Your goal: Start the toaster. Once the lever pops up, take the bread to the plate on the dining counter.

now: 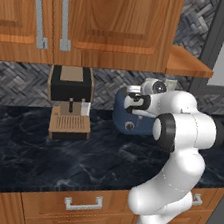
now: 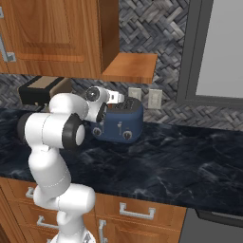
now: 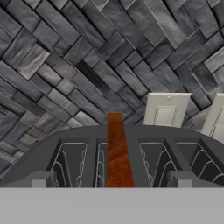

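Left to right along the dark marble surface [image 1: 52, 156]: a black-and-tan coffee machine [image 1: 69, 100] stands at the far left against the woven-tile backsplash, and the dark-blue toaster [image 2: 121, 122] sits to its right, below two pale wall switch plates [image 2: 149, 98]. The gripper [image 2: 118, 99] hangs directly over the toaster's top, at about the middle of its width, its jaws spread wide and holding nothing. In the hand view the toaster's grey top [image 3: 65, 140] fills the lower frame just beneath the jaws, with wire-caged slots running away from the camera and a thin brown-edged slice of bread [image 3: 117, 148] standing upright on edge in the centre. The toaster's long axis runs left to right along the wall. The starting lever probably lies on the long front face, above the knobs, so the coming move likely calls for a short shift away from the wall and downward.
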Robot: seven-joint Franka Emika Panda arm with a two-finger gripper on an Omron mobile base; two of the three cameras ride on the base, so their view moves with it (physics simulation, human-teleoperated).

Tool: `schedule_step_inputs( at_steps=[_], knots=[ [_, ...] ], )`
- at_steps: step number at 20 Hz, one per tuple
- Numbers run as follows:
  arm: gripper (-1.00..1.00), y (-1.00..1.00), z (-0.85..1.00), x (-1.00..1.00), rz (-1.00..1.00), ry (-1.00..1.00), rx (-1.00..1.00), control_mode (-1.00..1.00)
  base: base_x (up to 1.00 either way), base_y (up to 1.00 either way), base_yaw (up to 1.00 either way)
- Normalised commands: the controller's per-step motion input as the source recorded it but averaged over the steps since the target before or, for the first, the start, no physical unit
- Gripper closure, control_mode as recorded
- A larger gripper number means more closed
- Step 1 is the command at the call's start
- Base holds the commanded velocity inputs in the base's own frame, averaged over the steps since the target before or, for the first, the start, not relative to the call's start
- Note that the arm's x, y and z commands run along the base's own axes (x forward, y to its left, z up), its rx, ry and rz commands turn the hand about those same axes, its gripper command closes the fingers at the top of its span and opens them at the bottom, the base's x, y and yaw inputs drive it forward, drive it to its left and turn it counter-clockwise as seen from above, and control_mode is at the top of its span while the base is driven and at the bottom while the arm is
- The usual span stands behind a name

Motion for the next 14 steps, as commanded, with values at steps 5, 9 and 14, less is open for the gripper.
schedule_step_inputs(
  at_steps=[5, 9, 14],
  knots=[
    [-1.00, 0.00, 0.00, 0.00, 0.00, 0.00, 0.00, -1.00, 0.00, 0.00, 0.00],
    [1.00, 0.00, 0.00, 0.00, 0.00, 0.00, 0.00, -1.00, 0.00, 0.00, 0.00],
    [1.00, 0.00, 0.00, 0.00, 0.00, 0.00, 0.00, -1.00, 0.00, 0.00, 0.00]
  ],
)
